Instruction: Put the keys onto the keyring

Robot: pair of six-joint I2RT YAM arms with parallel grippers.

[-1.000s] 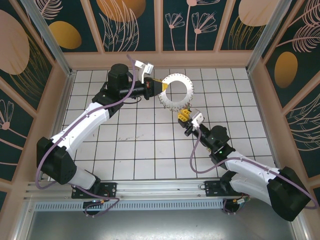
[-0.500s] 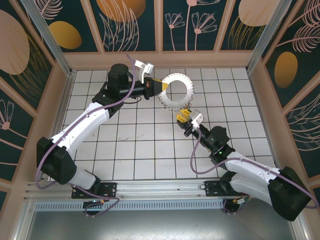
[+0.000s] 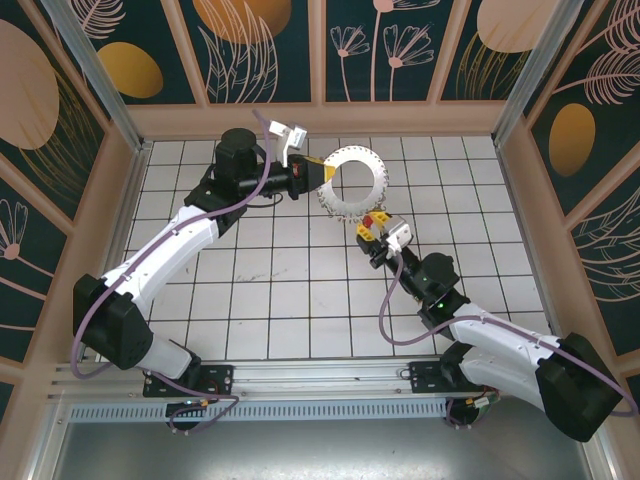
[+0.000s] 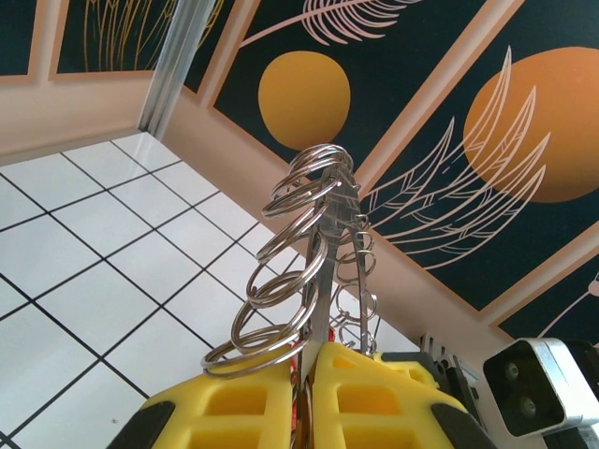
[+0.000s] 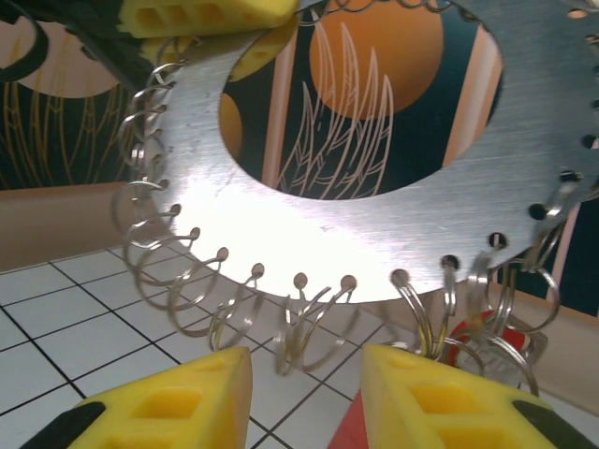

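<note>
The keyring [image 3: 349, 210] is a flat silvery disc with a round hole and many wire loops along its rim. It is held upright above the tiles at the back of the floor. My left gripper [image 3: 318, 175] is shut on its left edge, and in the left wrist view the yellow fingers [image 4: 234, 412] pinch the plate [image 4: 321, 245] edge-on. My right gripper [image 3: 372, 229] sits just below the disc and is open. In the right wrist view its fingers [image 5: 187, 398] straddle loops hanging from the rim [image 5: 309, 238]. A red key [image 5: 479, 337] hangs among the loops at the right.
White tiled floor [image 3: 290, 290] stretches between the arms and the near rail. Wooden walls with dark patterned panels [image 3: 270, 50] enclose the back and sides, close behind the keyring.
My right gripper has opened and edged up towards the disc's lower rim. A red key now shows beside its fingers. The left arm and the keyring have stayed put.
</note>
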